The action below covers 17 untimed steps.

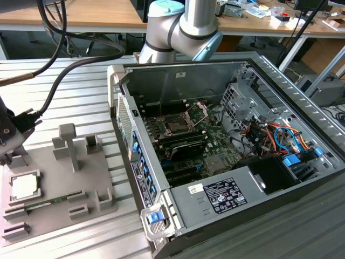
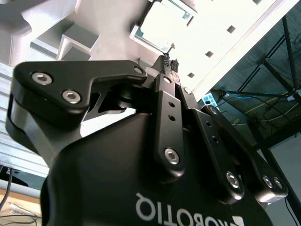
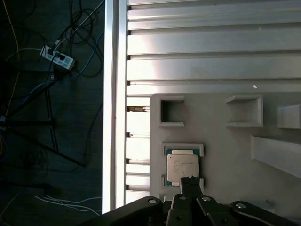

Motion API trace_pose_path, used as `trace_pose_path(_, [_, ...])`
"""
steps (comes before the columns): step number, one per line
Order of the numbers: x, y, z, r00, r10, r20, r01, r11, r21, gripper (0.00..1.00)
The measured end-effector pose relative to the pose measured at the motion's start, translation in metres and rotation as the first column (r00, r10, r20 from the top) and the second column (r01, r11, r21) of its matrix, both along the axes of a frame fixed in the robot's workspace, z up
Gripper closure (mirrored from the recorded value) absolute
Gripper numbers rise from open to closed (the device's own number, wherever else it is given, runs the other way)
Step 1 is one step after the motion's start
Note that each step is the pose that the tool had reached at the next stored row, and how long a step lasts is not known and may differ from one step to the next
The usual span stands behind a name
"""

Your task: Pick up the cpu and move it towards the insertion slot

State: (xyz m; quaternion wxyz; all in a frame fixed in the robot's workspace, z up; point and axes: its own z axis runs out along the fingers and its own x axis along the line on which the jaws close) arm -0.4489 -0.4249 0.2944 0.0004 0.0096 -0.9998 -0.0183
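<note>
The exterior view looks down at a slant from well back over the worktop [image 1: 81, 91], the open computer case [image 1: 215, 67] and the grey tray [image 1: 54, 172], while both wrist views peer closely past the jaws at that tray's chip [image 3: 182, 167].

The cpu [image 3: 182, 167] had a silvery-white face with a thin green rim; the tray [image 3: 221, 141] was plain grey, the gripper [image 3: 190, 180] matte black. The table [image 3: 211, 66] ran in ribbed silver stripes, and the computer case [image 1: 178, 75] was grey with blue clips [image 1: 155, 217].
</note>
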Motion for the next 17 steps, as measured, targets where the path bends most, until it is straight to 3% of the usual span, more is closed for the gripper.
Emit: trace_pose_path(17, [0.0, -0.0042, -0.0004, 1.0, 0.0, 0.0, 0.0, 1.0, 0.0001, 0.89])
